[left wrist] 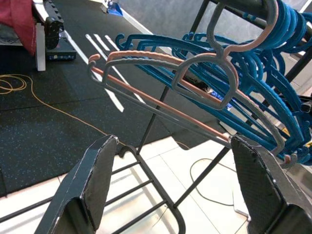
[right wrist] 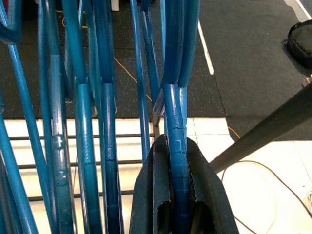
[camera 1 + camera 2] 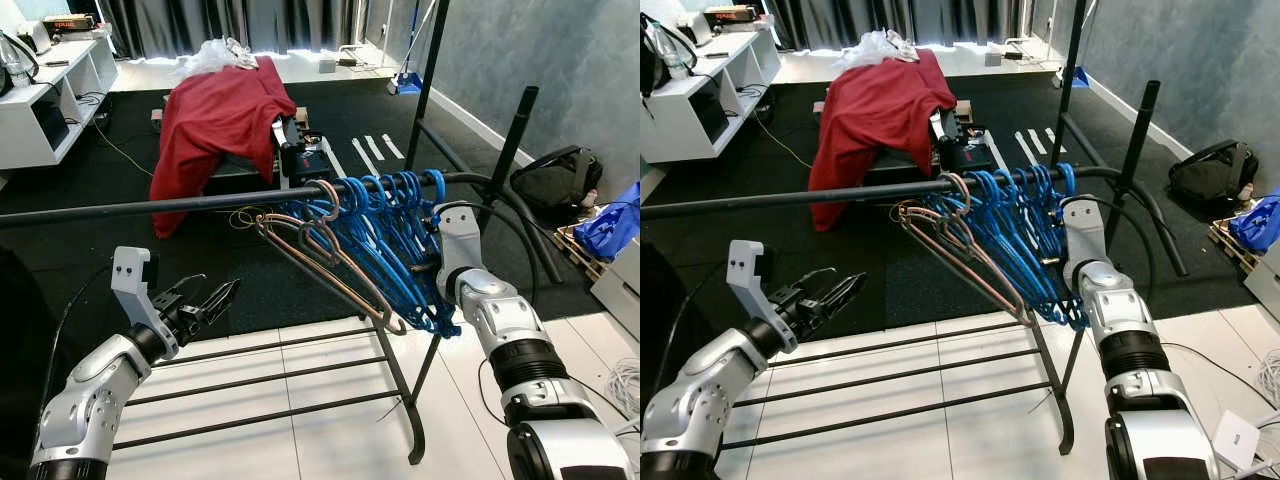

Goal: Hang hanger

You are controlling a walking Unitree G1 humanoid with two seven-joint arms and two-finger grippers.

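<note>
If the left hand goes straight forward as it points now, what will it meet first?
Probably the grey and pink hanger, which hangs ahead of the open left hand, before the blue hangers. Depth is unclear.

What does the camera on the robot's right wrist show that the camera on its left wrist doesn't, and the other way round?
Right wrist view: the right gripper has its two black fingers shut on a blue plastic hanger, with a dark bag on the floor beyond.

Left wrist view: the left gripper is open and holds nothing; ahead of it hangs a grey and pink hanger, and a red cloth lies further off.

Both: the bunch of blue hangers, the black carpet and the white floor tiles.
</note>
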